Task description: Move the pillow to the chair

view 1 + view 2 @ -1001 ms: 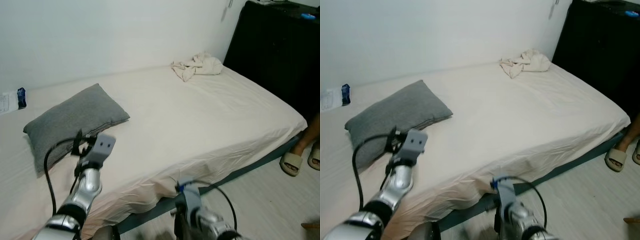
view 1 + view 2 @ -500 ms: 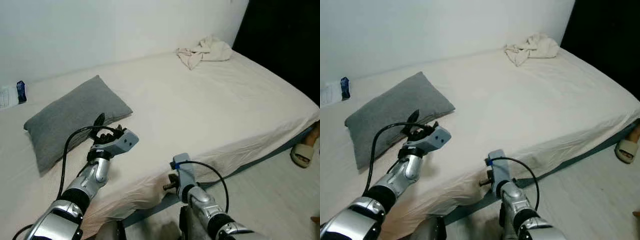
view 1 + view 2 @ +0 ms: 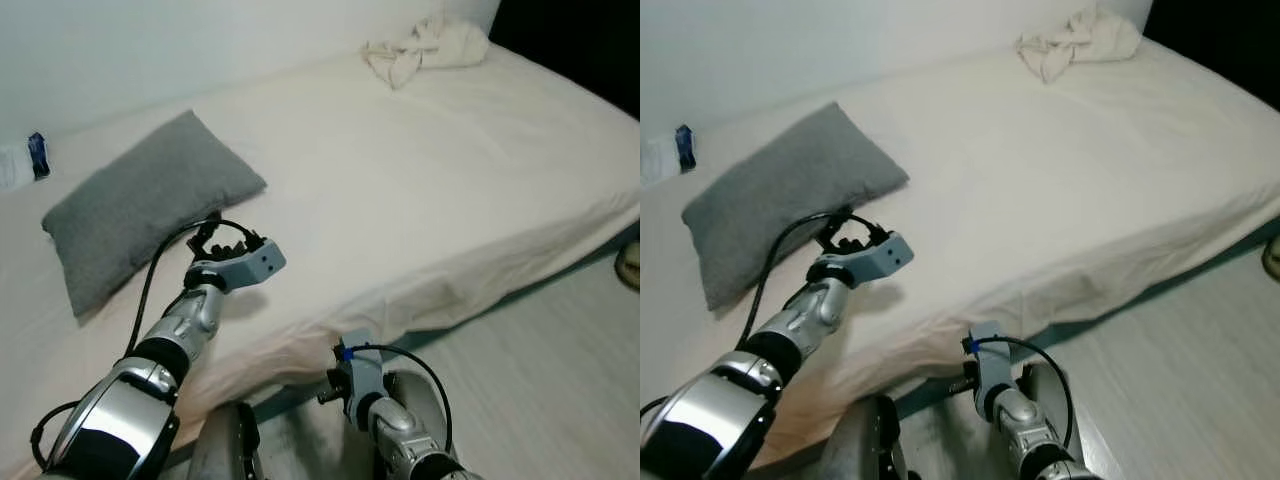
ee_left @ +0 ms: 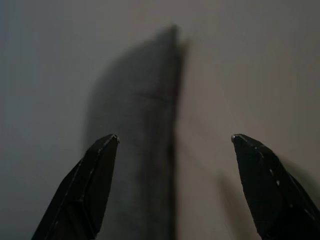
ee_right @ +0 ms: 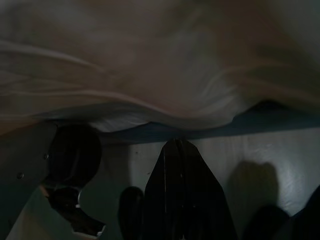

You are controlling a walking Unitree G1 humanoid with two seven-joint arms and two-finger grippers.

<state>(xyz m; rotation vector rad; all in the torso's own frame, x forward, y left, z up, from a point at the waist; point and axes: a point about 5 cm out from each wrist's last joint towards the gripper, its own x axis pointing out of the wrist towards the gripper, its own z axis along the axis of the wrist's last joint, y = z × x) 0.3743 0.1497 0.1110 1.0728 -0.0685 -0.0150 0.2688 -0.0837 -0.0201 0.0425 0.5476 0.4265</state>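
Item: pillow point(image 3: 150, 215), grey, soft, rectangular. Lay flat on the bed point(image 3: 420, 190), toward the wall edge at the robot's left, one corner pointing to the middle of the mattress; free of any grip.

Left gripper point(image 4: 172, 145): raised over the sheet just beside the pillow's near long edge, fingers spread wide apart, nothing between them. The wrist view looked along the fingers at the pillow standing edge-on ahead, the grey mass nearer one finger point(image 4: 87, 187) than the other, so the line of approach sat off-centre.

Right gripper point(image 5: 182, 197): hung low at the front edge of the bed over the floor, fingers pressed together, empty, idle.

Other contents: crumpled pale cloth point(image 3: 425, 45) at the far corner of the bed; small dark-blue packet point(image 3: 37, 155) against the wall beyond the pillow; a sandal point(image 3: 630, 265) on the floor point(image 3: 540, 380) past the foot of the bed. The chair could not be made out.

Risks, as judged:
- Off-centre closing might pinch only the cover or a corner; the filling would sag and the pillow could slide out on the lift
- A low approach might catch the bedsheet together with the pillow and drag it, the sheet lying loose and wrinkled at the front edge
- A push before the fingers close might shove the light pillow toward the wall, out of reach
- One-handed carry of a bulky soft thing might let it droop and snag the bed's front edge while the robot turns
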